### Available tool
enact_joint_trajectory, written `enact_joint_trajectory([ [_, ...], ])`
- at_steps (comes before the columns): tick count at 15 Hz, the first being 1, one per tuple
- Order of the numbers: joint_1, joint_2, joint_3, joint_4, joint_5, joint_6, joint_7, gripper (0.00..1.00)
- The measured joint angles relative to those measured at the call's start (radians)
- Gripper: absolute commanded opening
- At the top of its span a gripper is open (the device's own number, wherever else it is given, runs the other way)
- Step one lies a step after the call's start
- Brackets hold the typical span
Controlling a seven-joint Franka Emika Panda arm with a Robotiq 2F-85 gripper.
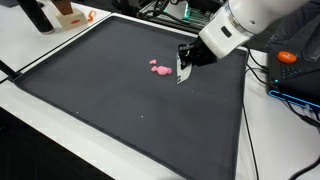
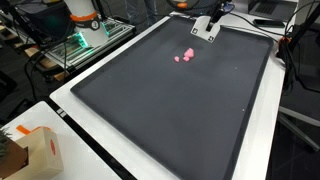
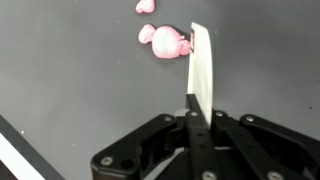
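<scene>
White arm (image 1: 258, 18) slants down to the mat (image 1: 90, 100), tool (image 3: 192, 104) pinching a card (image 3: 202, 62) beside pink pieces (image 3: 168, 42).

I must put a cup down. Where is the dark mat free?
The mat is bare from the pink pieces to the edge by the brown box. Crowded only where the gripper holds a white card beside those pieces.

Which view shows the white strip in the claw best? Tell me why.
The wrist view. There the white strip is large and sharp, pinched at its lower end by the shut claw, with the pink pieces beside it. In both exterior views the strip is only a small pale sliver below the claw.
</scene>
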Motion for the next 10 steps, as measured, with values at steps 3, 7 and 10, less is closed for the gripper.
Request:
enact_joint_trajectory([
  [3,0.0,0.024,-0.006,0.026,0.018,-0.015,-0.019,0.01],
  [7,-0.001,0.044,-0.018,0.051,0.044,-0.022,-0.035,0.01],
  [10,-0.003,0.052,-0.026,0.066,0.065,-0.022,-0.037,0.01],
])
